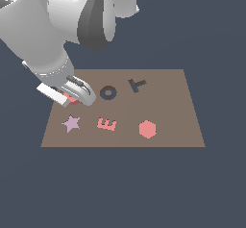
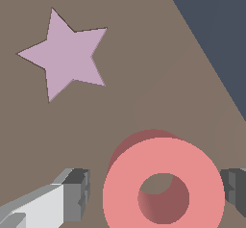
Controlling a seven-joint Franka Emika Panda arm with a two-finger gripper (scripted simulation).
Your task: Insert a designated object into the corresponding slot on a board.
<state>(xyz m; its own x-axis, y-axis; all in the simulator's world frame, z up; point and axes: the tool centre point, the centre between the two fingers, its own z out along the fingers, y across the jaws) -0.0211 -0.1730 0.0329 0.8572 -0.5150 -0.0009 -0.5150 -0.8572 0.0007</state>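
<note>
The salmon-red ring [image 2: 163,183] lies on the brown board [image 1: 168,107], near its edge at the exterior view's left. In the exterior view only a sliver of the ring [image 1: 71,98] shows under the hand. My gripper [image 2: 156,193] is low over the board with one finger on each side of the ring. The jaws are open, and a small gap shows beside one finger [image 2: 77,193]. The dark ring-shaped slot [image 1: 108,93] is empty, a short way toward the exterior view's right of my gripper [image 1: 73,96].
On the board are a pink star [image 1: 71,123] close to the ring, also in the wrist view [image 2: 67,54], a red letter E [image 1: 106,124], a red hexagon [image 1: 147,129] and a dark T-shaped recess [image 1: 137,84]. The arm's bulk hangs over the board's far corner at the exterior view's left.
</note>
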